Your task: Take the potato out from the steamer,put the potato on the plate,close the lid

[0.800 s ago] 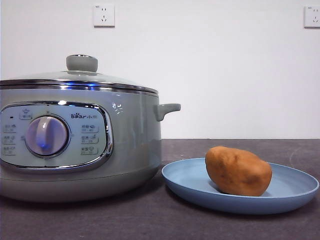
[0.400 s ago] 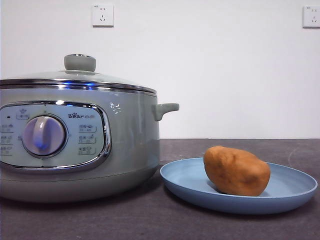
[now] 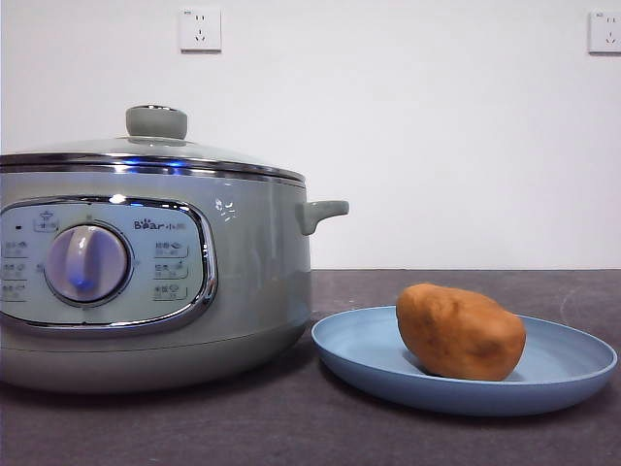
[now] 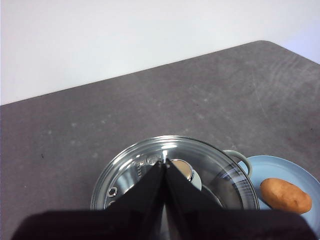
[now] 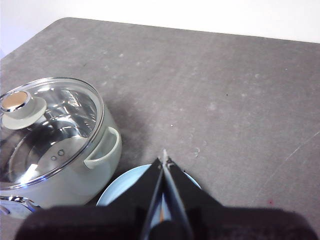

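The orange-brown potato [image 3: 461, 331] [image 4: 285, 195] lies on the light blue plate [image 3: 369, 351] [image 4: 263, 166] [image 5: 126, 185], to the right of the steamer [image 3: 155, 262] [image 5: 90, 170]. The glass lid [image 3: 146, 150] [image 4: 130, 170] [image 5: 55, 125] sits closed on the steamer, its grey-green knob [image 3: 156, 121] [image 5: 21, 109] on top. My left gripper [image 4: 164, 162] hangs shut high above the lid, holding nothing. Above the plate, my right gripper [image 5: 164, 161] is shut too and empty. Neither arm shows in the front view.
The dark grey table [image 3: 291, 427] [image 5: 225, 85] stretches behind and to the sides of the steamer. A white wall with two sockets [image 3: 199, 29] [image 3: 604, 31] stands at the back. The steamer's side handle [image 3: 322, 212] [image 5: 102, 150] points toward the plate.
None of the things has moved; only the front picture shifts by a few pixels.
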`<state>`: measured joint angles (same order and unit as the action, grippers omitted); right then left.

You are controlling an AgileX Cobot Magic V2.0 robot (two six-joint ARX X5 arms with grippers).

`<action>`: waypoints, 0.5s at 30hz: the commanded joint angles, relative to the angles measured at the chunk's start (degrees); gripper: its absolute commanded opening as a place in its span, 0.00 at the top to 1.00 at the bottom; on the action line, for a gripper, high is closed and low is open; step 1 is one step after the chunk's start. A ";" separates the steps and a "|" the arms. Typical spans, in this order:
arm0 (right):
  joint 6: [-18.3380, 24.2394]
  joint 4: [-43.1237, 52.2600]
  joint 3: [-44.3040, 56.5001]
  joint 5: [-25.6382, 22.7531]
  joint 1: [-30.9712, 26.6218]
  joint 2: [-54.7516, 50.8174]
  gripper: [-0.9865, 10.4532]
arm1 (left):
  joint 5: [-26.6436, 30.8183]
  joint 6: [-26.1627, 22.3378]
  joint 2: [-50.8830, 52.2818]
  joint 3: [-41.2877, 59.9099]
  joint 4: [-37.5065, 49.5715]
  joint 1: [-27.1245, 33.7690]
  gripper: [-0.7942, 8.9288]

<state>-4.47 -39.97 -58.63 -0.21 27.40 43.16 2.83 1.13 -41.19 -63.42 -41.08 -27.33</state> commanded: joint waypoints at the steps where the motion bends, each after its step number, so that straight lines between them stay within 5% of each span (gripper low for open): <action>1: 0.44 0.26 0.02 -0.15 0.02 -0.09 0.91 | 0.11 -0.22 -0.66 0.26 0.09 0.07 0.92; 3: 0.46 0.26 0.02 -0.15 0.02 -0.09 0.91 | 1.73 -3.30 -0.48 0.26 0.22 0.74 0.92; 8: 0.44 0.26 0.02 -0.15 0.02 -0.09 0.91 | -1.95 -0.61 3.80 2.54 2.01 4.94 0.92; 15: 0.46 0.26 0.02 -0.13 0.02 -0.09 0.91 | -3.41 1.49 13.88 19.91 20.33 11.50 0.92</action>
<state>-4.47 -40.01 -58.63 -0.21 27.40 43.13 -0.47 1.58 -28.51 -47.75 -23.46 -16.60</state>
